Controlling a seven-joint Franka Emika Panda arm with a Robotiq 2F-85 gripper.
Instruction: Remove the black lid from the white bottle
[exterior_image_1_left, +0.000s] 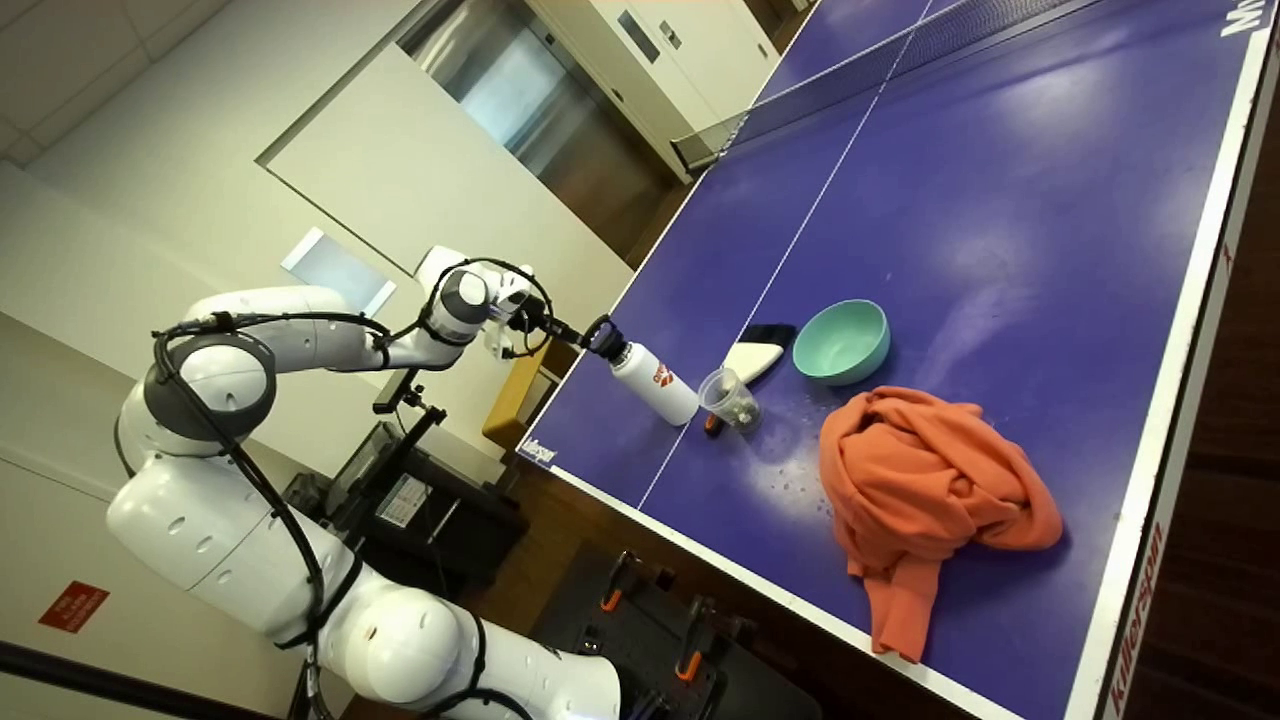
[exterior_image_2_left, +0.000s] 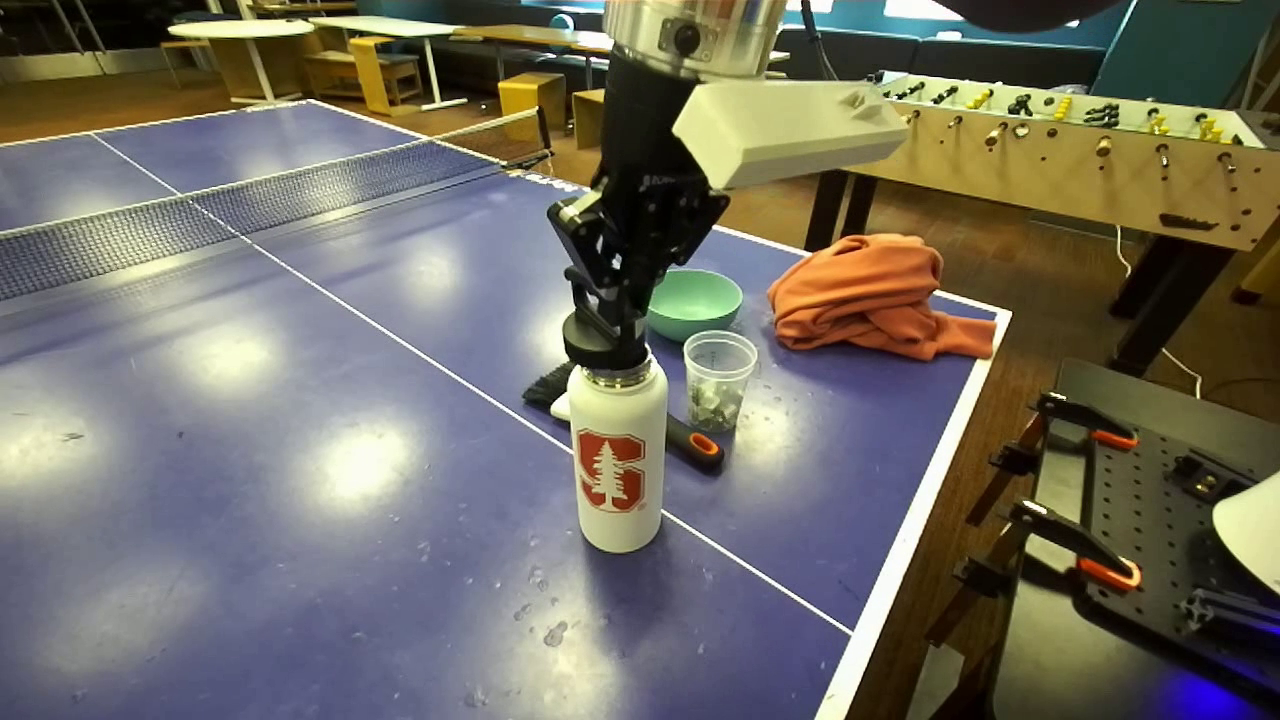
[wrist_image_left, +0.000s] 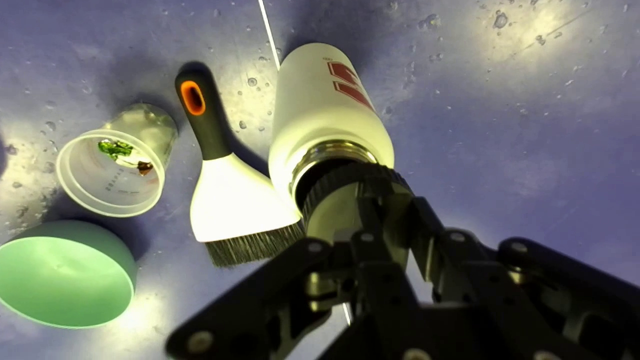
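The white bottle stands upright on the blue table, with a red logo, in both exterior views (exterior_image_1_left: 652, 385) (exterior_image_2_left: 620, 465) and in the wrist view (wrist_image_left: 320, 107). The black lid, with a loop handle on top, is at the bottle's mouth (exterior_image_1_left: 606, 340) (exterior_image_2_left: 592, 342) (wrist_image_left: 330, 212). It sits slightly off-centre and tilted over the steel neck. Steel neck and part of the dark opening show beside it in the wrist view. My gripper (exterior_image_2_left: 622, 312) is above the bottle. Its fingers, in the wrist view (wrist_image_left: 397, 212), are closed around the lid's handle; the contact is partly hidden.
A brush with a black and orange handle (wrist_image_left: 235, 197) lies beside the bottle. A clear cup (exterior_image_2_left: 720, 355) with small items stands near it. A teal bowl (exterior_image_1_left: 842, 343) and a crumpled orange cloth (exterior_image_1_left: 920, 490) are farther off. A net (exterior_image_1_left: 800, 105) crosses the table.
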